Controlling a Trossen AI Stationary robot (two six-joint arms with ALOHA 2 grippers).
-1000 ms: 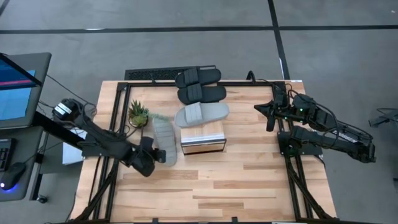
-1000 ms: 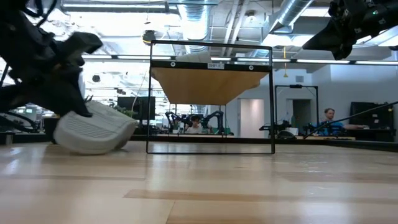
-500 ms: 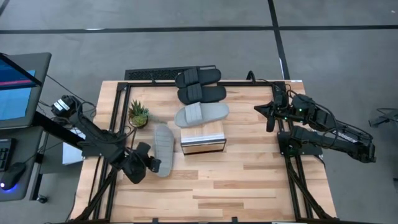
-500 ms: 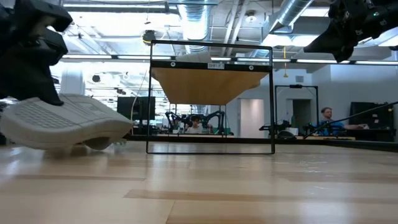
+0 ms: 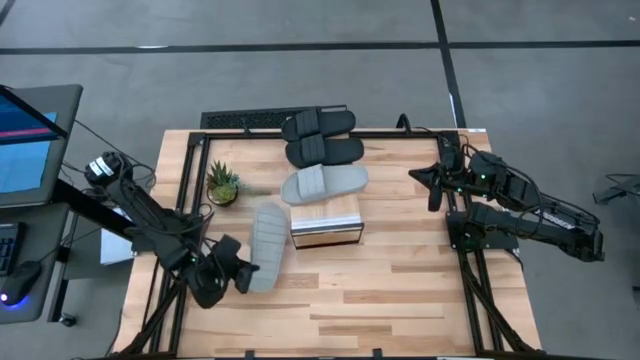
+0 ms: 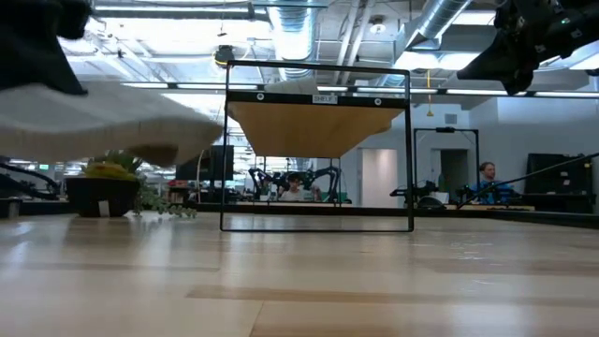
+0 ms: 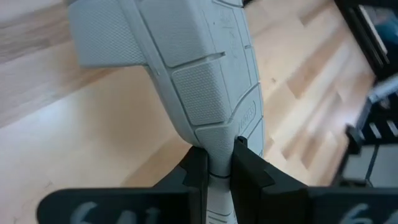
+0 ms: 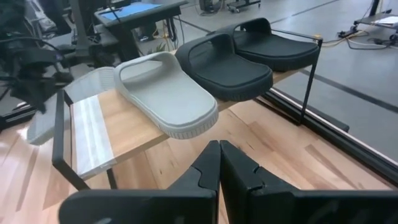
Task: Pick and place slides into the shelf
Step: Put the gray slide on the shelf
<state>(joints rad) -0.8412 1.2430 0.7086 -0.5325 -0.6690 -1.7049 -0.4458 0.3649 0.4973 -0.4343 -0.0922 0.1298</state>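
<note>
Slippage is the risk: left gripper pinches only the heel edge of a grey-green slide cantilevered ahead of it, beside the shelf; right gripper waits closed.

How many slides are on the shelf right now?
3: two black slides and one grey-green slide on the shelf. A fourth hangs from the left pincer.

A robotics lab in an open industrial hall — exposed silver ducts and pipes run under the ceiling, the floor is grey concrete. Beyond the wooden table, more robot arms stand on benches, a seated person works — a computer screen glows alongside.
</note>
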